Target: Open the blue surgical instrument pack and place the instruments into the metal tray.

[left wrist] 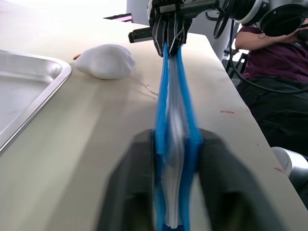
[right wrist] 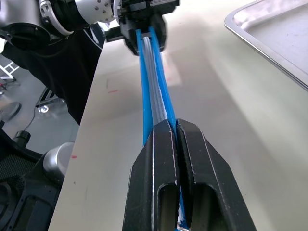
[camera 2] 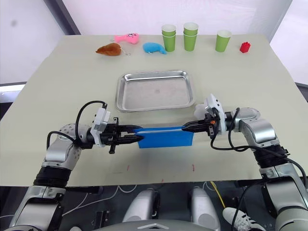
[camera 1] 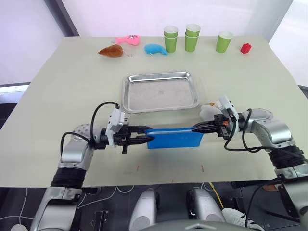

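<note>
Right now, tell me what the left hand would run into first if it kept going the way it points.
Most likely the right hand: the left hand points along the blue surgical instrument pack it is closing on, and the right hand grips the pack's far end.

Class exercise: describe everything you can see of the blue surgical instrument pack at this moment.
The bright blue flat fabric pack stands on its long edge, stretched between the left gripper and right gripper, the right clamped on one end, the left still closing on the other. Between its blue covers, pale grey-white lining shows. It is still folded, just in front of the shiny rectangular metal tray, above the beige table.
</note>
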Controlling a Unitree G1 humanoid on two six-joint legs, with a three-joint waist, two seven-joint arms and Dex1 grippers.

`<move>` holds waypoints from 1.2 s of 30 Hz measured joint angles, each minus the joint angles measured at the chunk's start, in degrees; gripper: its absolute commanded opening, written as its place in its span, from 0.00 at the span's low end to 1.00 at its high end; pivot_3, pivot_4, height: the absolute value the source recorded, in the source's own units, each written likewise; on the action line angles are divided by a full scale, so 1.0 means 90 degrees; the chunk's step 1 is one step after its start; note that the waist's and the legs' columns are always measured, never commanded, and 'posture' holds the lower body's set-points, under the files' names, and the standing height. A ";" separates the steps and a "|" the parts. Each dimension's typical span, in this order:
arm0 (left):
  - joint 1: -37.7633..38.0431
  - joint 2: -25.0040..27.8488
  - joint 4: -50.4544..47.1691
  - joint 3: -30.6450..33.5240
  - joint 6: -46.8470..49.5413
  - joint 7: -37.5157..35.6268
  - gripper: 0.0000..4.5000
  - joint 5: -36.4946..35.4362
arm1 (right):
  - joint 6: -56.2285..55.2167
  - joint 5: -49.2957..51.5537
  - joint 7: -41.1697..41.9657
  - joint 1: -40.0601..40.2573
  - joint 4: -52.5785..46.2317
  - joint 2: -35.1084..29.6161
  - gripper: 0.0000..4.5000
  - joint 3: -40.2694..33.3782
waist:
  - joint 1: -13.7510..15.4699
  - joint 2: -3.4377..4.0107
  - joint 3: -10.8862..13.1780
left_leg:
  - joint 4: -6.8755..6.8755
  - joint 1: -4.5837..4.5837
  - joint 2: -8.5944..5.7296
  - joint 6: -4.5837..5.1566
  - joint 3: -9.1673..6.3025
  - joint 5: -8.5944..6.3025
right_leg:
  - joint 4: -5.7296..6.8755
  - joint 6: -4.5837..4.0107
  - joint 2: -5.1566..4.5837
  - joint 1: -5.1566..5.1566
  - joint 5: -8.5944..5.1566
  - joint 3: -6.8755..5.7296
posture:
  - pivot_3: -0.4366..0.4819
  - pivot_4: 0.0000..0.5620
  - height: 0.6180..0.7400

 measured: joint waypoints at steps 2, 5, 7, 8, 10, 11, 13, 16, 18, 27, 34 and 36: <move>0.0052 -0.0009 -0.0009 0.0000 -0.0086 -0.0028 0.02 -0.0010 | -0.0004 -0.0013 0.0005 0.0000 0.0000 0.0001 0.00 -0.0001 | 0.0000 0.0000 0.0000 | 0.0000 0.0000 0.0000 0.0000 0.0000 0.0000 | 0.0000 0.0000 0.0000 0.0000 0.0000 0.0000 | 0.48 0.27 1.00; 0.0068 -0.0028 -0.0009 0.0009 -0.0105 -0.0037 0.02 -0.0011 | -0.0014 -0.0024 0.0004 0.0009 -0.0003 0.0000 0.00 -0.0007 | 0.0003 0.0000 0.0000 | 0.0000 0.0000 0.0000 0.0000 0.0000 0.0000 | 0.0000 0.0000 -0.0001 0.0000 0.0000 0.0000 | 0.48 0.27 1.00; 0.0067 -0.0040 -0.0009 0.0012 -0.0113 -0.0036 0.02 -0.0011 | -0.0028 -0.0023 -0.0003 0.0031 -0.0028 0.0000 0.00 -0.0029 | 0.0007 0.0000 0.0000 | 0.0000 0.0000 -0.0001 0.0000 0.0000 0.0000 | 0.0000 0.0000 -0.0001 0.0000 0.0000 0.0000 | 0.48 0.27 1.00; 0.0067 -0.0048 -0.0009 0.0012 -0.0116 -0.0036 0.02 -0.0011 | -0.0030 -0.0022 -0.0005 0.0049 -0.0039 0.0000 0.00 -0.0044 | 0.0012 0.0000 0.0000 | 0.0000 0.0000 -0.0001 0.0000 0.0000 0.0000 | -0.0001 0.0000 -0.0001 0.0000 0.0000 0.0000 | 0.48 0.27 1.00; 0.0066 -0.0069 -0.0009 0.0011 -0.0122 -0.0036 0.00 -0.0009 | -0.0019 0.0007 -0.0021 0.0103 -0.0101 -0.0012 0.15 -0.0091 | 0.0018 0.0000 0.0000 | 0.0000 -0.0001 -0.0002 0.0000 0.0000 0.0000 | -0.0001 0.0000 -0.0003 0.0000 0.0000 0.0000 | 0.48 0.27 1.00; 0.0066 -0.0081 -0.0009 0.0008 -0.0127 -0.0037 0.00 -0.0008 | 0.0026 0.0038 -0.0055 0.0140 -0.0165 -0.0035 0.21 -0.0140 | 0.0019 0.0000 0.0000 | 0.0000 -0.0001 -0.0002 0.0000 0.0000 0.0000 | -0.0001 0.0000 -0.0003 0.0000 0.0000 0.0000 | 0.48 0.27 1.00; 0.0085 -0.0112 -0.0011 0.0004 -0.0150 -0.0042 0.00 -0.0007 | 0.0153 0.0138 -0.0107 0.0208 -0.0233 -0.0134 0.36 -0.0302 | 0.0033 0.0000 0.0000 | 0.0000 -0.0004 -0.0004 0.0000 -0.0002 0.0000 | -0.0003 0.0000 -0.0006 0.0000 0.0000 -0.0003 | 0.48 0.27 1.00; 0.0095 -0.0121 -0.0012 0.0006 -0.0203 -0.0043 0.00 -0.0003 | 0.0332 0.0302 -0.0110 0.0283 -0.0392 -0.0346 0.63 -0.0562 | 0.0035 0.0000 0.0000 | 0.0000 -0.0005 -0.0005 0.0000 -0.0003 0.0000 | -0.0004 0.0001 -0.0008 0.0000 0.0000 -0.0005 | 0.48 0.27 1.00; 0.0097 -0.0120 -0.0011 0.0009 -0.0234 -0.0043 0.00 0.0029 | 0.0604 0.0643 -0.0160 0.0295 -0.0390 -0.0350 0.88 -0.0965 | 0.0035 0.0001 0.0000 | 0.0000 -0.0005 -0.0006 0.0000 -0.0003 0.0000 | -0.0003 0.0001 -0.0008 0.0000 0.0000 -0.0004 | 0.48 0.27 1.00; 0.0086 -0.0143 0.0006 0.0008 -0.0331 -0.0059 0.00 0.0092 | 0.0033 0.0163 -0.0924 0.0059 0.0717 -0.0264 0.99 -0.1371 | 0.0033 0.0001 0.0000 | 0.0000 -0.0005 -0.0007 0.0000 0.0000 0.0000 | -0.0003 0.0001 -0.0009 0.0000 0.0000 -0.0003 | 0.48 0.27 1.00; 0.0069 -0.0144 0.0030 0.0008 -0.0349 -0.0069 0.00 0.0104 | -0.0841 -0.0885 -0.1869 0.0048 0.1689 -0.0004 0.99 -0.1236 | 0.0029 0.0001 0.0001 | 0.0000 -0.0005 -0.0007 0.0000 0.0002 0.0000 | -0.0003 0.0001 -0.0009 0.0000 0.0000 -0.0001 | 0.48 0.27 1.00; 0.0068 -0.0144 0.0034 0.0009 -0.0353 -0.0069 0.00 0.0108 | -0.0862 -0.1127 -0.2029 0.0049 0.1773 0.0027 0.99 -0.1094 | 0.0027 0.0002 0.0000 | 0.0000 -0.0004 -0.0007 0.0000 0.0002 0.0000 | -0.0002 0.0001 -0.0009 0.0000 0.0000 -0.0001 | 0.48 0.27 1.00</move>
